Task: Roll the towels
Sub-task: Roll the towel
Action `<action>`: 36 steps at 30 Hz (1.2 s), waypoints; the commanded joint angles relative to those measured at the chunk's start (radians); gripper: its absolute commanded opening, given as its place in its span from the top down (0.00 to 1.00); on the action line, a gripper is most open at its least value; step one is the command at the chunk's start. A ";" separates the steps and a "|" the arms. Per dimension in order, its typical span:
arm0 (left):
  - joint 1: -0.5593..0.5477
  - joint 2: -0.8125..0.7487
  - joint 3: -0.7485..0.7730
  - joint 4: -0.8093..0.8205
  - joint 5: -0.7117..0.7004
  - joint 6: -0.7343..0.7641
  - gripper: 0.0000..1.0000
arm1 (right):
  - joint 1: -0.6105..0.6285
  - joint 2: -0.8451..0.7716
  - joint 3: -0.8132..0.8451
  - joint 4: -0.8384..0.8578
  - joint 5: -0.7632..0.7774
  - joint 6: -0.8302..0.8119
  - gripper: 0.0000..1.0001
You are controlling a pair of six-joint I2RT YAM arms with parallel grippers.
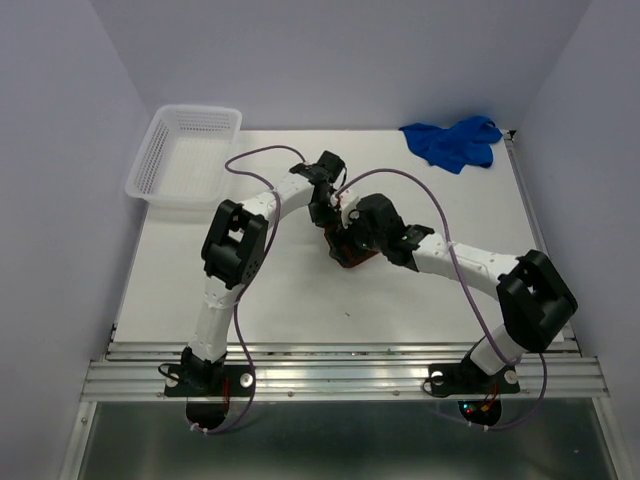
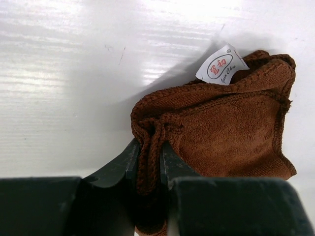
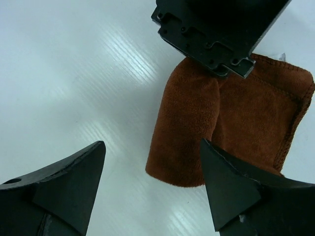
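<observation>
Jaws of your left gripper pinch the soft rust-brown terry towel; your right gripper gapes, empty. Mid-roll, I think: turn it over next.

White table: brown towel centre, blue towel far-right, basket far-left.

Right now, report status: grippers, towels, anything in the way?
Left gripper shut on brown towel edge. Right gripper open, empty. Blue towel crumpled, far right corner. Basket far left, not blocking.
</observation>
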 commanded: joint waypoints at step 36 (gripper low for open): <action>0.145 -0.328 -0.340 0.171 0.062 -0.086 0.01 | -0.076 0.143 -0.045 0.075 -0.189 0.246 0.91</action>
